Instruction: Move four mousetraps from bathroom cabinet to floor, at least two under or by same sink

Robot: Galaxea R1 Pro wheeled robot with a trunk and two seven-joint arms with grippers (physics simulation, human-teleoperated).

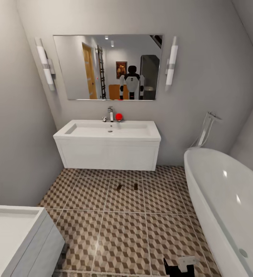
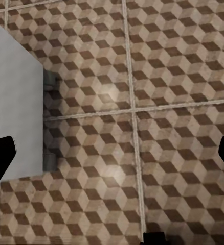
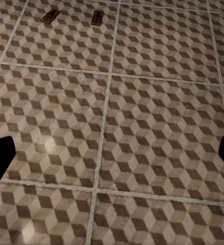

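Note:
Two mousetraps (image 1: 119,187) (image 1: 135,186) lie side by side on the cube-patterned bathroom floor (image 1: 122,231), just in front of the white vanity under the sink (image 1: 109,130). The right wrist view shows the same pair (image 3: 50,17) (image 3: 96,18) far ahead of my right gripper (image 3: 112,153), which hangs open over bare tiles. My left gripper (image 2: 112,153) is open too, above tiles beside a white unit (image 2: 12,102). Nothing sits between either pair of fingers. The other mousetraps and the wooden cabinet are out of view.
A white bathtub (image 1: 226,200) runs along the right side. A white unit (image 1: 14,238) stands at the lower left. Above the sink a mirror (image 1: 109,67) reflects the robot. A red ball (image 1: 119,116) sits by the chrome tap (image 1: 110,114).

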